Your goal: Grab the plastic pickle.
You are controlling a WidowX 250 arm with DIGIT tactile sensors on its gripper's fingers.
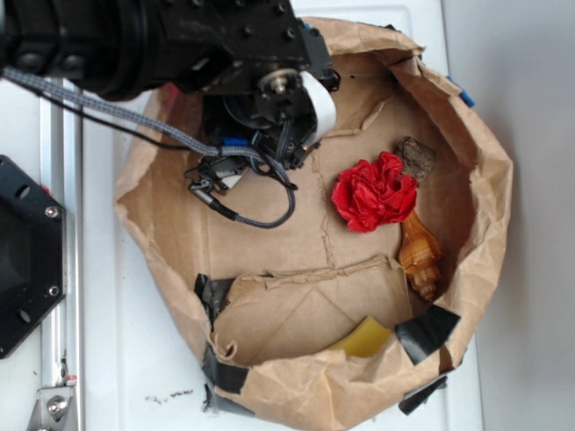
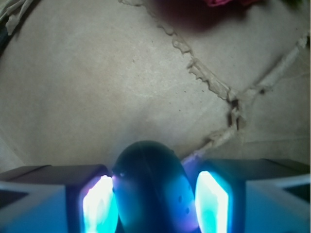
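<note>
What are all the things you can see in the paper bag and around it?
paper bag: one, brown, torn open with rolled rim, on the white surface, patched with black tape
plastic pickle: one, dark teal-green, between the gripper's fingers in the wrist view; hidden under the arm in the exterior view
flower: one, red, on the bag floor, right of middle
seashell: one, brown and ridged, just below the flower by the right wall
small lump: one, grey-brown, above right of the flower; cannot tell what it is
flat piece: one, yellow, at the bag's near edge
metal rail: one, silver, left of the bag
gripper: one, black arm, fingers either side of the pickle
</note>
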